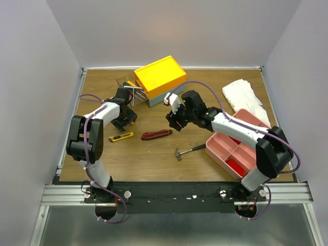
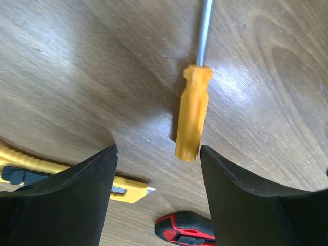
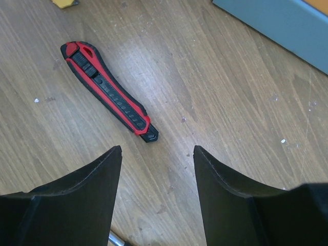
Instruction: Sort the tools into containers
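Left wrist view: orange plastic-handled screwdriver (image 2: 193,115) flat on the wooden table (image 2: 77,61), handle end between and just ahead of the left jaws, which are spread wide and empty.

Likely step: pick this one up for the yellow-topped, grey-based drawer box (image 1: 160,76). Best done by dropping straight down, centring on mid-handle rather than the steel shank, and closing across the handle's width. Mind the yellow utility knife (image 2: 130,189), close beside the jaws.

Right jaws also apart, holding nothing, over bare table near the red-and-black utility knife (image 3: 107,92).

Count:
- one orange screwdriver
- one yellow knife
- one red knife
- one black-handled mini hammer (image 1: 188,150)
- one drawer box, with one clear drawer (image 1: 125,82) pulled out
- one pink compartment tray (image 1: 219,146)
- one white cloth (image 1: 245,95)

Drawer contents: a few small hand tools.
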Action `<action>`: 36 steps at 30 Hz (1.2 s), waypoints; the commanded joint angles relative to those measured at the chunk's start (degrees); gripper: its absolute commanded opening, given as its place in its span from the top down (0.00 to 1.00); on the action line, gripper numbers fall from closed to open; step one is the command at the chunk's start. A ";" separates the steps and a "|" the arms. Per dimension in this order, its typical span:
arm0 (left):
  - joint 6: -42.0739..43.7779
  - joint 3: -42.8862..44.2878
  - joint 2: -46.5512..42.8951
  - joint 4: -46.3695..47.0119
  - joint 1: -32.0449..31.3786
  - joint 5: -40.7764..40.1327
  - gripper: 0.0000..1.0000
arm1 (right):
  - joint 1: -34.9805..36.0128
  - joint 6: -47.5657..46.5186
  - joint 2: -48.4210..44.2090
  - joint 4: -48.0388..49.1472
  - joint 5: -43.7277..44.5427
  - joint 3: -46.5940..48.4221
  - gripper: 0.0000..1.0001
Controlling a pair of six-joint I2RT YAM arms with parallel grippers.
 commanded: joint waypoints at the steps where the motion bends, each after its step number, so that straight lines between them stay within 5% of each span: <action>1: 1.64 -1.41 3.45 -5.07 0.97 -5.96 0.23 | -0.50 0.78 0.81 -0.81 -0.39 1.42 0.34; 11: 15.94 -3.78 -0.95 3.09 5.01 -2.01 0.22 | -0.85 2.09 0.63 -1.07 -1.17 1.33 0.34; 22: 42.05 5.62 8.98 6.53 4.66 4.41 0.32 | -0.94 3.59 1.34 -1.24 -1.18 2.38 0.35; 27: 47.07 5.01 8.90 7.58 4.75 6.69 0.59 | -0.94 4.03 0.63 -0.72 -0.56 1.42 0.35; 34: 45.93 -2.02 3.54 8.56 4.66 9.51 0.78 | -1.02 3.41 -0.33 -0.89 0.05 1.15 0.35; 36: 46.54 -3.95 1.09 8.38 4.66 8.99 0.92 | -1.03 3.15 -0.34 -0.89 -0.03 1.33 0.35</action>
